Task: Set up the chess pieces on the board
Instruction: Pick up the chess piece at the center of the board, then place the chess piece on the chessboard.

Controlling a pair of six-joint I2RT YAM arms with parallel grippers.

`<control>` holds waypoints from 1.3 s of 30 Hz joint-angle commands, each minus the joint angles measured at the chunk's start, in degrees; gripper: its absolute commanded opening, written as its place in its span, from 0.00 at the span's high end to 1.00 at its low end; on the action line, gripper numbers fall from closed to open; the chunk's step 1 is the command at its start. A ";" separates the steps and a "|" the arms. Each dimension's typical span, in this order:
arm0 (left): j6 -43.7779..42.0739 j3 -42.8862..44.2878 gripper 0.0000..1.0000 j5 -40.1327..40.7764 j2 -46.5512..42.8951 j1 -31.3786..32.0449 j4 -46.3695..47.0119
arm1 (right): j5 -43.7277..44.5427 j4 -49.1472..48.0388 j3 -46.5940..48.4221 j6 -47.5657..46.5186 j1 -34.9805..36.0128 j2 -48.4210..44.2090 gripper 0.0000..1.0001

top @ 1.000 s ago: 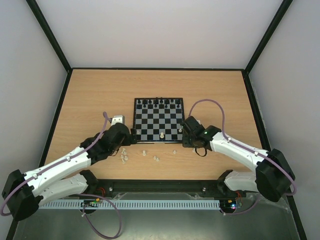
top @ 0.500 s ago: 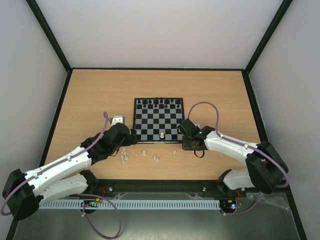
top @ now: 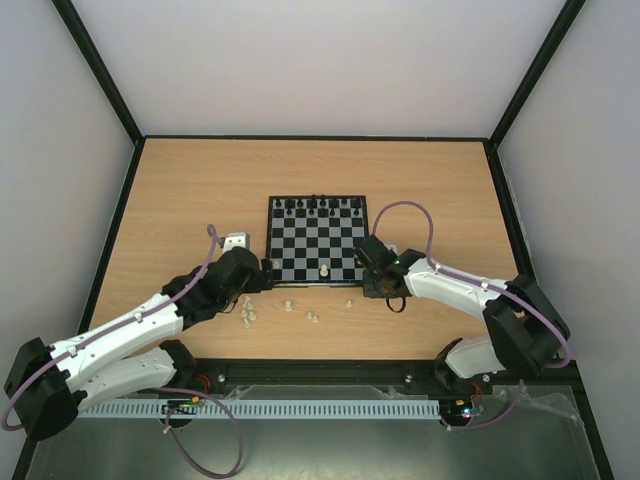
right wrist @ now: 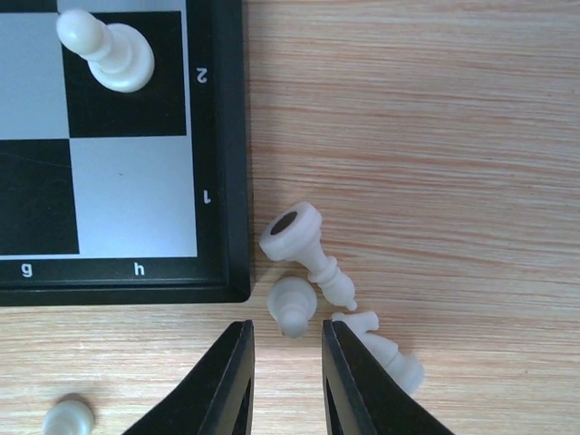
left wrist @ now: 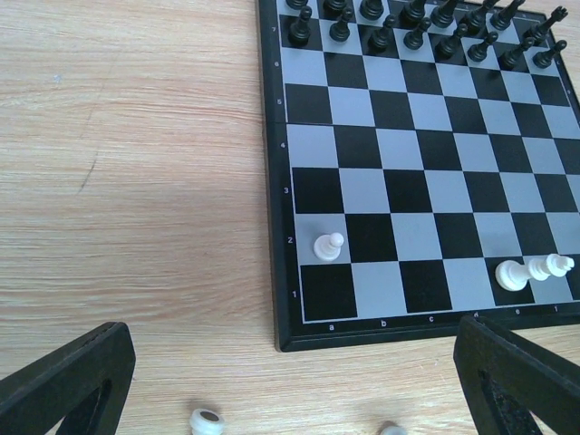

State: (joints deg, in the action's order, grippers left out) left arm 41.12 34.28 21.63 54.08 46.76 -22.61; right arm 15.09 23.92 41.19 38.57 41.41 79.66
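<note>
1. Holding the few pieces placed so far, the board (top: 300,245) carries black figures (left wrist: 408,23) along its two far rows. It also carries a white pawn (left wrist: 328,246) on a2, a second pawn (right wrist: 107,53) on h2, and a taller white piece (left wrist: 535,270) on the near row around files e and f; that one stands
2. The other chess pieces (top: 288,305) lie loose on the table (top: 200,180), scattered just off the board's near edge between the two arms
3. Three loose pieces (right wrist: 304,240) sit close together, two tipped over and one upright, just beside the board's near right corner but clear of its black frame; a fourth (right wrist: 68,417) sits below file g
4. The right gripper (right wrist: 285,353) has its fingers close together with a narrow gap showing only wood, pinching nothing; the smallest of the three stands just beyond the tips
5. The left gripper (left wrist: 292,349) is spread wide and empty at the near left corner
6. The board sits well apart from the table's side and far rims; both wrists crowd the near strip
</note>
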 commanded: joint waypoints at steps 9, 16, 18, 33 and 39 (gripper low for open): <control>-0.14 -1.23 0.00 0.35 -0.25 0.35 0.20 | 0.60 -0.26 1.60 -1.62 -1.13 2.60 0.85; -0.16 -1.23 0.00 0.22 -0.15 0.34 0.34 | 0.90 1.36 2.41 -1.96 -1.33 1.06 0.95; -0.10 -1.24 0.00 0.34 -0.14 0.35 0.30 | 1.06 2.66 2.98 -1.93 -1.33 -0.17 0.98; 0.58 -1.34 0.01 1.16 -0.47 0.30 -0.17 | -2.85 8.35 16.25 -7.57 1.00 0.81 0.99; 0.71 -1.25 0.01 1.81 -0.28 0.25 -0.36 | -4.69 6.81 20.29 -9.81 1.17 8.46 0.99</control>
State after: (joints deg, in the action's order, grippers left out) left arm 41.43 33.65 21.93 54.08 46.76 -22.48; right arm 12.19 28.71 58.87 31.22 42.15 83.81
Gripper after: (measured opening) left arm 0.995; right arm 0.042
